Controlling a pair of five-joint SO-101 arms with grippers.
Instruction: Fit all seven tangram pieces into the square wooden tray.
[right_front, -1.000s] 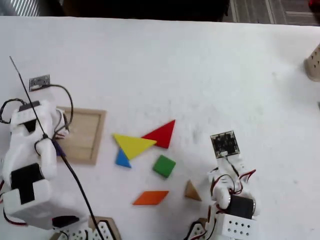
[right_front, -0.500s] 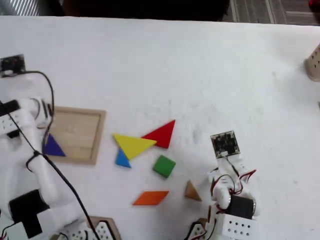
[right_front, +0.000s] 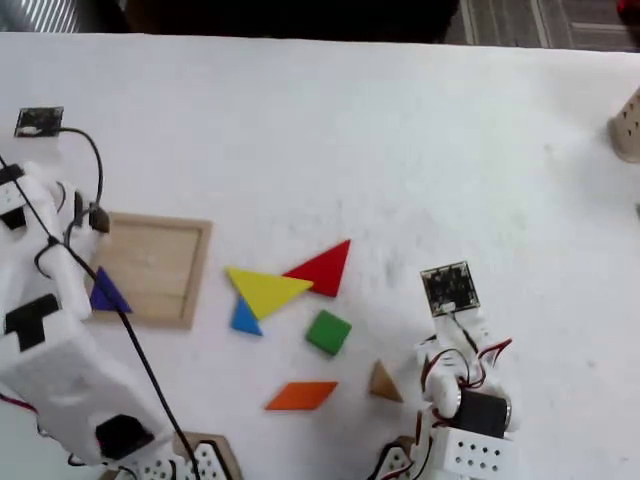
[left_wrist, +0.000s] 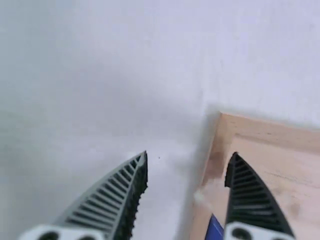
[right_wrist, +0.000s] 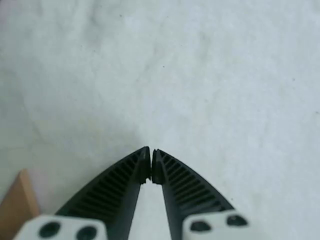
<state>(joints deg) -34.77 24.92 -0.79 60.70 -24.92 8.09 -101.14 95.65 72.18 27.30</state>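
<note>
Tangram-piece status: left claw (left_wrist: 189, 154) is spread and empty over a corner of the wooden tray (right_front: 160, 245), likely free for picking. The purple triangle (right_front: 106, 293) lies inside the tray. Six loose pieces (right_front: 265, 290) wait on the tabletop (right_front: 400, 150) to the right. Right claw (right_wrist: 151, 150) is pressed together and appears parked clear.

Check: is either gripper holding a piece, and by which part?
Nothing held. Left gripper open over the tray corner; right gripper shut, empty.

Your tray (right_front: 165, 250) pale bare wood with faint grain and a matt face, your red triangle (right_front: 325, 268) and green square (right_front: 328, 332) smooth and flat-painted, table (right_front: 400, 150) white, matt, lightly mottled, your left gripper (left_wrist: 189, 155) and right gripper (right_wrist: 151, 150) ribbed black plastic, matt
</note>
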